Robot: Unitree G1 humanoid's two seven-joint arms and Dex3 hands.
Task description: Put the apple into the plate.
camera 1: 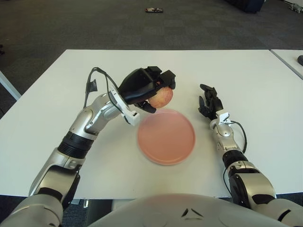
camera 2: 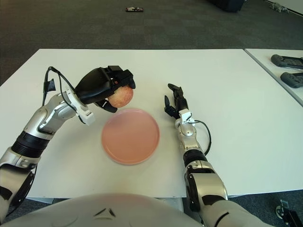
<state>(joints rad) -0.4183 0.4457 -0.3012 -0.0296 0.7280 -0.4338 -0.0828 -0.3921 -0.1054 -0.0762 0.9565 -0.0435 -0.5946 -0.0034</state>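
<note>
My left hand point(camera 1: 150, 90) is shut on a red-yellow apple point(camera 1: 161, 98) and holds it in the air just over the far rim of the pink plate point(camera 1: 166, 136). The plate lies flat on the white table point(camera 1: 246, 75), near its front middle. The apple sticks out on the near side of the black fingers, its far side hidden by them. My right hand point(camera 1: 208, 103) shows to the right of the plate, fingers relaxed and holding nothing.
A second white table point(camera 2: 279, 71) at the right carries two dark controllers point(camera 2: 287, 60). A small dark object point(camera 1: 154, 9) lies on the carpet beyond the table. The table's left and far parts are bare.
</note>
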